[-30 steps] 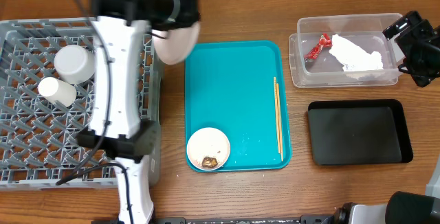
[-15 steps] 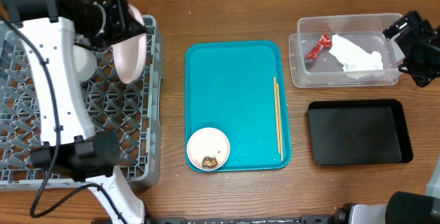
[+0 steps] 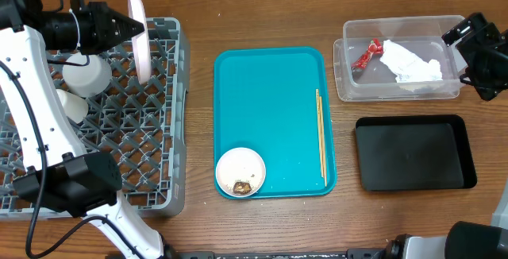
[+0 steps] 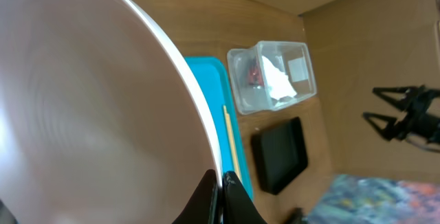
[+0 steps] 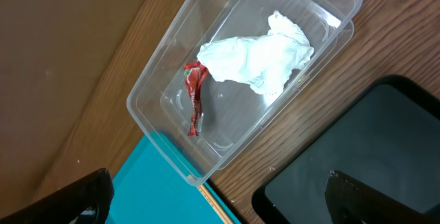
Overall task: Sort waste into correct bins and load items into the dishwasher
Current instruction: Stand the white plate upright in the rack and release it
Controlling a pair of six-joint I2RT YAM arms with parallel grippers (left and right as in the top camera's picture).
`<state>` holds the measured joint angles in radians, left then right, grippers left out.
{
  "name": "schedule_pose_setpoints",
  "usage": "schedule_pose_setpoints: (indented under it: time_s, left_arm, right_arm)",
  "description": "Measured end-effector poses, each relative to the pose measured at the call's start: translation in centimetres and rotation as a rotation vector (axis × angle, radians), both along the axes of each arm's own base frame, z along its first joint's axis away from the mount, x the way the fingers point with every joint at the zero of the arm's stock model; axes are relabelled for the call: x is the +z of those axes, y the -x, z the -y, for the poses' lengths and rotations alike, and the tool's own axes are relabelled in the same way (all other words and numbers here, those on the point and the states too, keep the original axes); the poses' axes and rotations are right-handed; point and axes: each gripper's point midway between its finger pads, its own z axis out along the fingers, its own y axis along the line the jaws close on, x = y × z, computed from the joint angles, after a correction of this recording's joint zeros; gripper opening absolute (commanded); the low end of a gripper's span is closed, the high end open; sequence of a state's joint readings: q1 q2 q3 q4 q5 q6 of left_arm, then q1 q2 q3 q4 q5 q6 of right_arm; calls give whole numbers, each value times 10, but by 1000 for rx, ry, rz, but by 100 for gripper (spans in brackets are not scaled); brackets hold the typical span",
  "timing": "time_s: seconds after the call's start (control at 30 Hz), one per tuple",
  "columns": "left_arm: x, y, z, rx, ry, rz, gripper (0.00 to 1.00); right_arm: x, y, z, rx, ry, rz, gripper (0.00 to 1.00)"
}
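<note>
The left tool point(image 3: 119, 28) grips a plate point(image 3: 139, 40) on edge over the rack point(image 3: 178, 132) — perhaps touching its tines.

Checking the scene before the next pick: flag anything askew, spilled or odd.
Nothing spilled or broken. The small white bowl holds a brown food scrap and sits at the near-left corner of the teal tray, seemingly on its rim. The left end effector holds a plate on edge over the dish rack, not yet slotted.

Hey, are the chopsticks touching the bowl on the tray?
Apart. The overhead view shows bare tray between the chopsticks and the bowl.
</note>
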<state>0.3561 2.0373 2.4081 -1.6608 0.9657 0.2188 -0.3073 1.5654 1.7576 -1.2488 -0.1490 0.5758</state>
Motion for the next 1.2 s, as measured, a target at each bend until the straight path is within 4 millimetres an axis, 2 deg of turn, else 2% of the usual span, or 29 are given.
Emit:
schedule_pose_setpoints:
  time_s: [0.17, 0.33, 0.53, 0.97, 1.2]
  left_arm:
    - [-11, -16, -10, -31, -38, 69, 4]
    - [-43, -32, -27, -47, -27, 59, 4]
    - [-71, -42, -34, -72, 54, 37, 4]
    - [-73, -44, -31, -100, 71, 69, 4]
    - [-102, -52, -35, -96, 102, 6, 4]
  right_arm:
    - [0, 0, 0, 0, 0, 0, 100]
    - [0, 0, 0, 0, 0, 0, 100]
    - [0, 0, 0, 0, 0, 0, 100]
    - [0, 0, 0, 0, 0, 0, 100]
    - [0, 0, 0, 0, 0, 0, 100]
